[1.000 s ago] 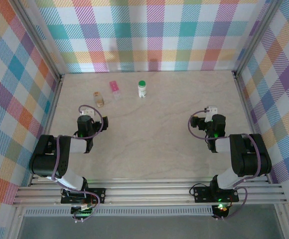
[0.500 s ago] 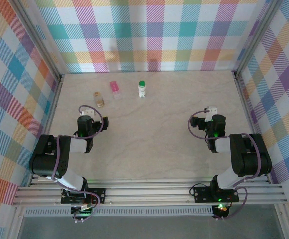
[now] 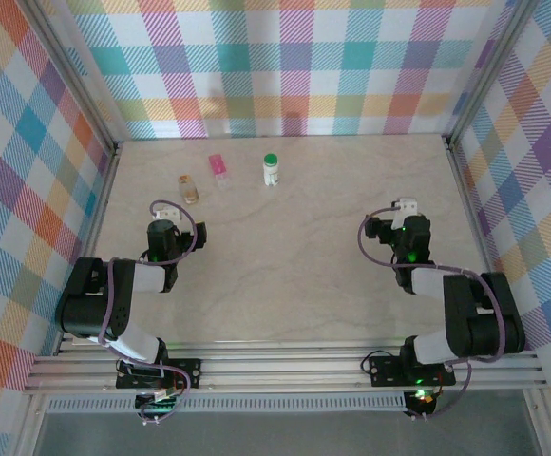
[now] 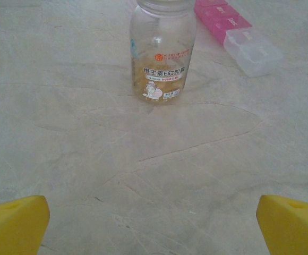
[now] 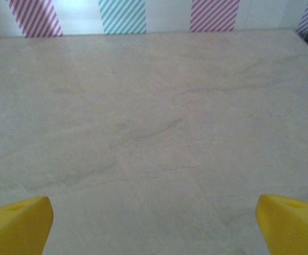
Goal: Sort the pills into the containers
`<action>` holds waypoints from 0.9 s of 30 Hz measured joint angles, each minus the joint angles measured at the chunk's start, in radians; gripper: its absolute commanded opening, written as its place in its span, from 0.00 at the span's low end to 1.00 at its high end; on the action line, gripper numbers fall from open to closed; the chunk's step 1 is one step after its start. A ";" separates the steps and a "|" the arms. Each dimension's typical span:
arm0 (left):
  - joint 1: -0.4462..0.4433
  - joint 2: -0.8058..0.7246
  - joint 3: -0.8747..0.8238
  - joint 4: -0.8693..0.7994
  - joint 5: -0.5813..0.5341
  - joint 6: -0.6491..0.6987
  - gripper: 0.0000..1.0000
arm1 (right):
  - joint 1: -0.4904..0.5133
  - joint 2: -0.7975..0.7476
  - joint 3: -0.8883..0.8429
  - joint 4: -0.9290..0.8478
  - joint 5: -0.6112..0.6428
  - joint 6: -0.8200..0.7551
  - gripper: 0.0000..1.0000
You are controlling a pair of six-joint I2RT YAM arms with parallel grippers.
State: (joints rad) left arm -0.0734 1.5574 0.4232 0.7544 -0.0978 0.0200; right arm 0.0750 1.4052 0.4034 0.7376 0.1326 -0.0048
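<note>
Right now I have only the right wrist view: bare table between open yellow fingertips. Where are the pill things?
Observer: At the far side of the table, left of centre, roughly in a row from left to right: a clear bottle, the pink pill-box strip and a green-capped bottle.
Operator: Is the left arm holding any of them?
Observer: No. The left gripper is open and faces the clear bottle, short of it.
Operator: Are there pills in that bottle?
Observer: Yes, yellowish capsules lie at the bottom of it.
</note>
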 measured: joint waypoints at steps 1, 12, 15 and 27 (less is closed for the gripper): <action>-0.002 -0.011 0.000 -0.013 -0.002 0.000 1.00 | 0.006 -0.012 0.005 -0.011 0.017 0.001 0.99; -0.052 -0.550 0.101 -0.488 -0.337 -0.441 1.00 | 0.076 -0.319 0.159 -0.357 -0.019 0.174 0.99; -0.065 -0.562 0.134 -0.542 -0.293 -0.517 1.00 | 0.131 -0.351 0.174 -0.385 -0.089 0.206 0.99; -0.304 -0.040 0.753 -0.882 -0.299 -0.536 0.88 | 0.187 -0.466 0.126 -0.506 -0.150 0.324 0.99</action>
State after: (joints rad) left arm -0.3775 1.5169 1.1759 -0.1276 -0.3973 -0.5156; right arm 0.2623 0.9390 0.5297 0.2317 -0.0174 0.3195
